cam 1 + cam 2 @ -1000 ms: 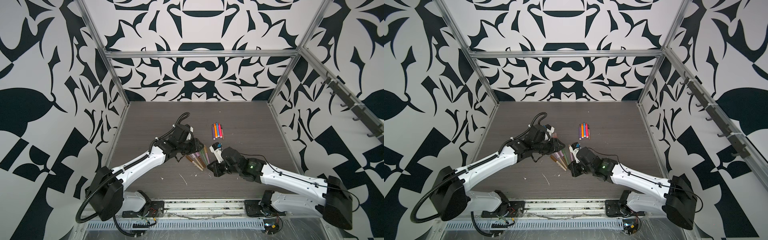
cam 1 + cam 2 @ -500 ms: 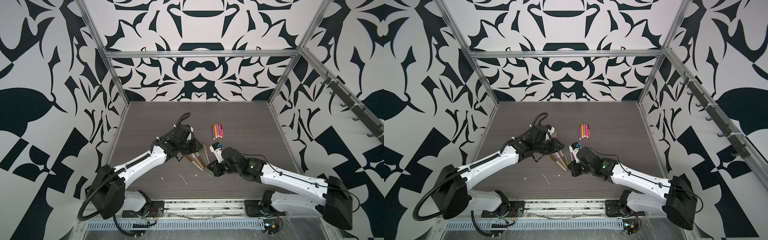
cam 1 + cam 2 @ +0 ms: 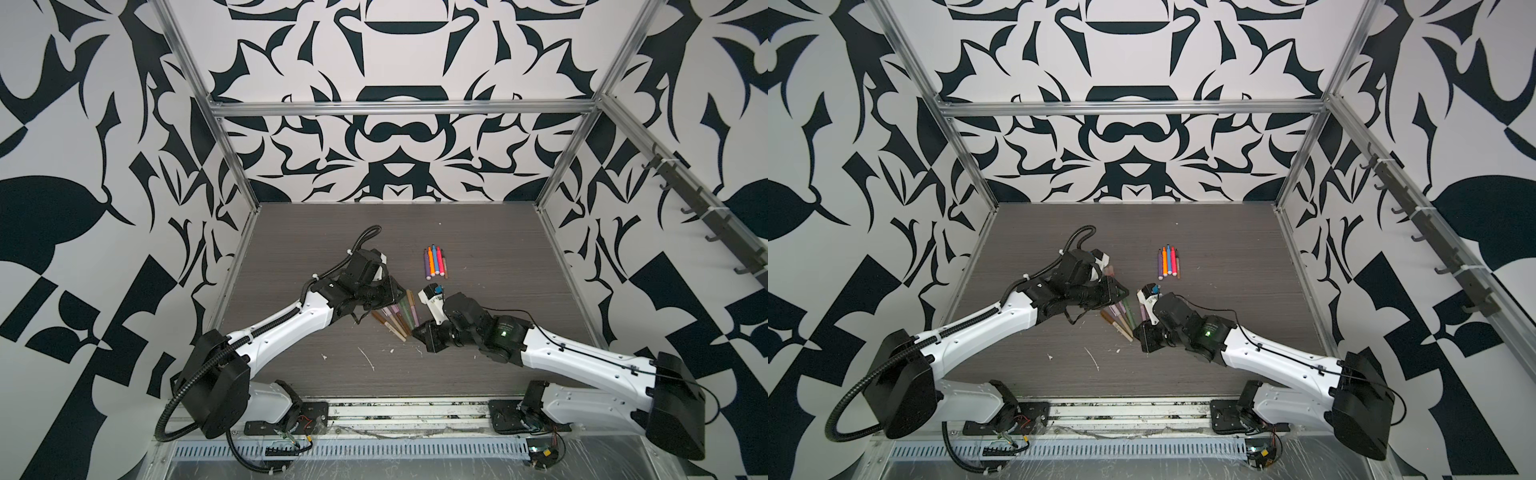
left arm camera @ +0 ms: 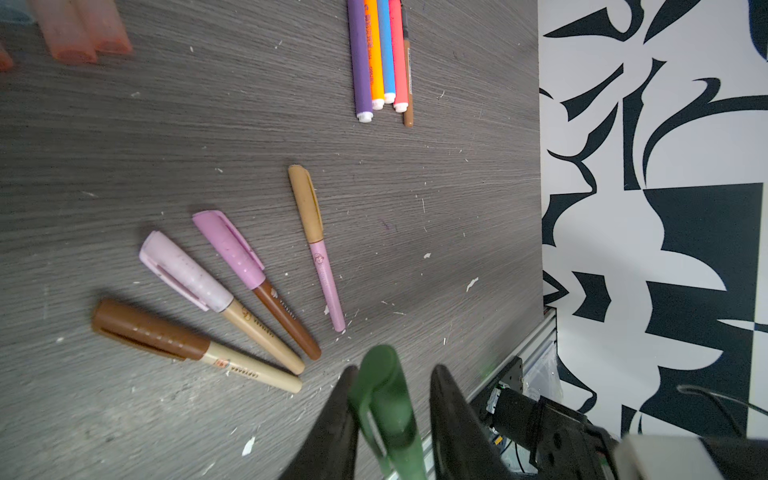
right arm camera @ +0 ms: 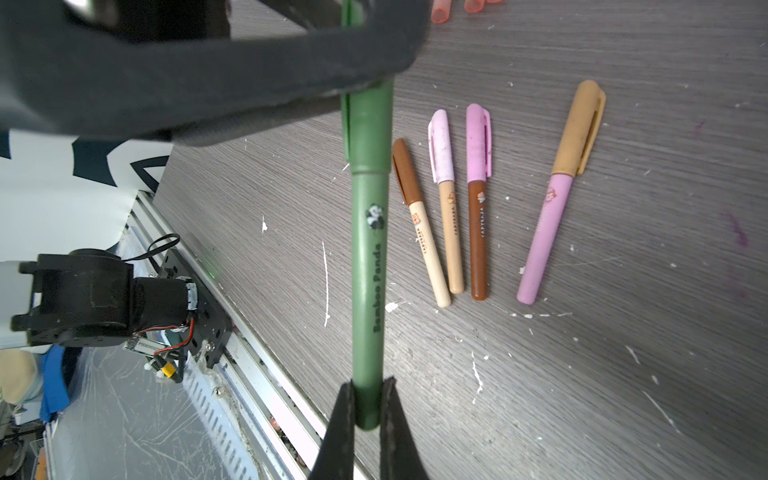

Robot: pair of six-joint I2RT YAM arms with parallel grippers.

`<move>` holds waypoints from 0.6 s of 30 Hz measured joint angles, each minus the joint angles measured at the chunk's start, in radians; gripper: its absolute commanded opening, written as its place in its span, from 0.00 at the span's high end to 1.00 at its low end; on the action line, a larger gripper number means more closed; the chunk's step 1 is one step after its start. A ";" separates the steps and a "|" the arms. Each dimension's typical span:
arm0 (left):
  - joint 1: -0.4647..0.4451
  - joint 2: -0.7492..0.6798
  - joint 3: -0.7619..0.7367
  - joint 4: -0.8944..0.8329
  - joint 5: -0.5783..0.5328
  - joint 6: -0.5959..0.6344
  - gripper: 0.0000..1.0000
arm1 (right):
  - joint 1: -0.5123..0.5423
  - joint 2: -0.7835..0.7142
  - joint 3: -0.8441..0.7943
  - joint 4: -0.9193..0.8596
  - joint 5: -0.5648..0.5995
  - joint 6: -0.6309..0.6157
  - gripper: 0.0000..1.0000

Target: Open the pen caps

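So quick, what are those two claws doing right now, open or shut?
Left gripper: part open, closing on the dark green plastic pen cap.
Right gripper: closed on the tail end of the same slim green plastic pen.

Green pen [image 5: 368,257] and green cap [image 5: 368,133] are matt plastic; table [image 5: 582,374] dull grey wood-grain, white-flecked.

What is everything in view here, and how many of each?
green pen: one, capped, held above the table by the right gripper
capped pens: four, brown, lilac, pink, tan caps, fanned on the table
back pens: five, purple, orange, blue, red-pink, brown, side by side farther back
loose caps: at least three, translucent orange-pink, near the left arm
flecks: many, white, scattered on the table
table: one, dark grey wood grain
left gripper: one, black, around the green pen's cap
right gripper: one, black, shut on its barrel end
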 measured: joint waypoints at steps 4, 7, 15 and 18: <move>0.000 -0.004 -0.004 0.027 0.016 -0.020 0.98 | 0.000 0.000 0.000 0.005 -0.011 0.021 1.00; -0.006 -0.019 -0.005 0.036 0.014 -0.014 1.00 | 0.000 0.000 0.001 0.005 -0.011 0.027 0.87; -0.006 -0.021 -0.012 0.022 0.013 0.001 1.00 | -0.012 0.001 0.032 -0.002 0.032 0.040 0.66; -0.006 -0.021 -0.012 0.022 0.013 0.001 1.00 | -0.038 0.010 0.052 -0.002 0.038 0.043 0.66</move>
